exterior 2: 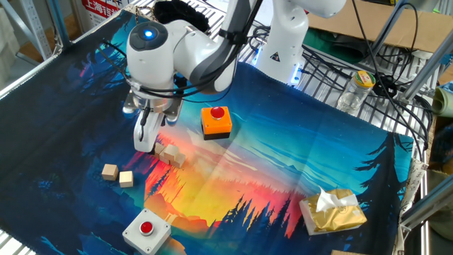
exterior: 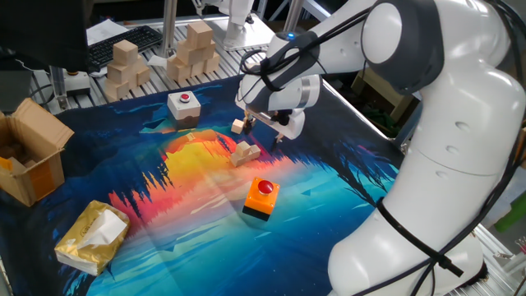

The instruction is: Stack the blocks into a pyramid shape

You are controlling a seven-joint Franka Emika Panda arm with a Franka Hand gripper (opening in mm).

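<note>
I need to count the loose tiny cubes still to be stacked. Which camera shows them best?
The other fixed view: two loose cubes lie in the open, apart from the cluster beside the claw. One fixed view shows only one cube clearly, left of the claw.

Glossy white rounded arm [exterior: 444, 123] shells, dark grey joint bands, black cables looped beside the wrist, glowing blue light [exterior 2: 148, 32] on the wrist cap, black gripper [exterior 2: 144, 139] fingers.
</note>
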